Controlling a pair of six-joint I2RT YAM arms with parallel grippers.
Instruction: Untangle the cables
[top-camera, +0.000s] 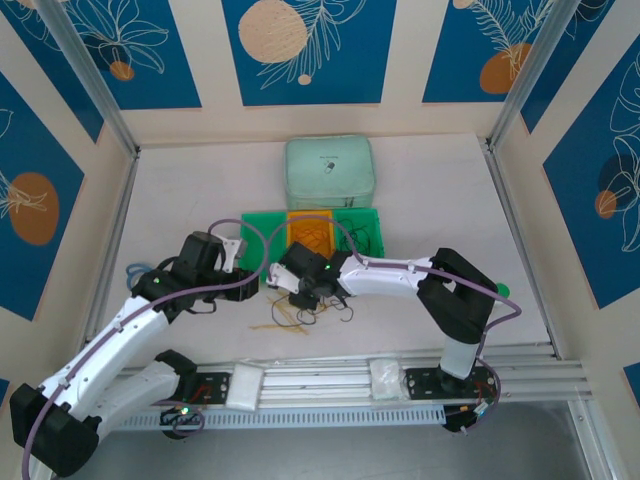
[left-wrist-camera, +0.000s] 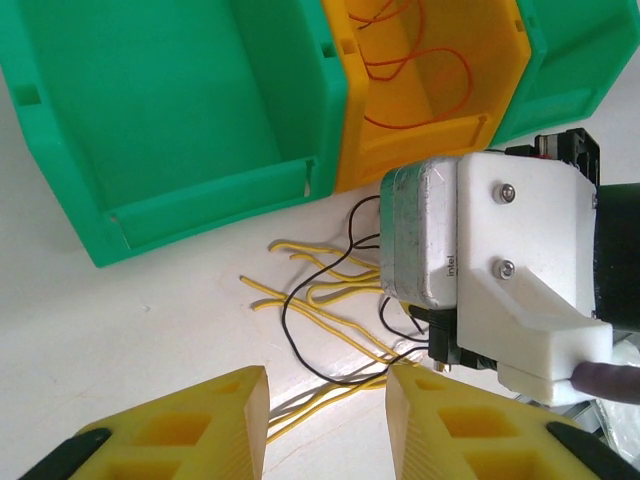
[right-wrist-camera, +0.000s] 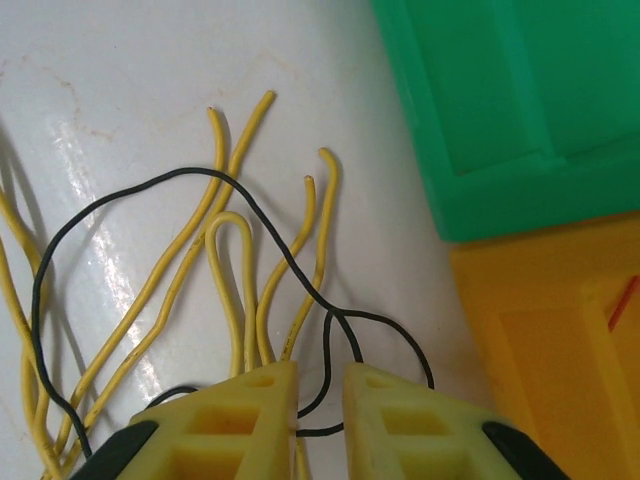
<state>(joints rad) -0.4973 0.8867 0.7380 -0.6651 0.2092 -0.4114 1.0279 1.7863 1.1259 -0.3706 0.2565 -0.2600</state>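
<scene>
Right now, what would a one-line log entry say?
left gripper open above yellow cables | right gripper open, black cable between fingers | orange-red cables in orange bin | yellow and black crossed

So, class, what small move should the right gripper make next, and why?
Probably close on the thin black wire: it runs between the right gripper's parted fingers, crossing the thin yellow wires, so lifting it could separate them.
</scene>
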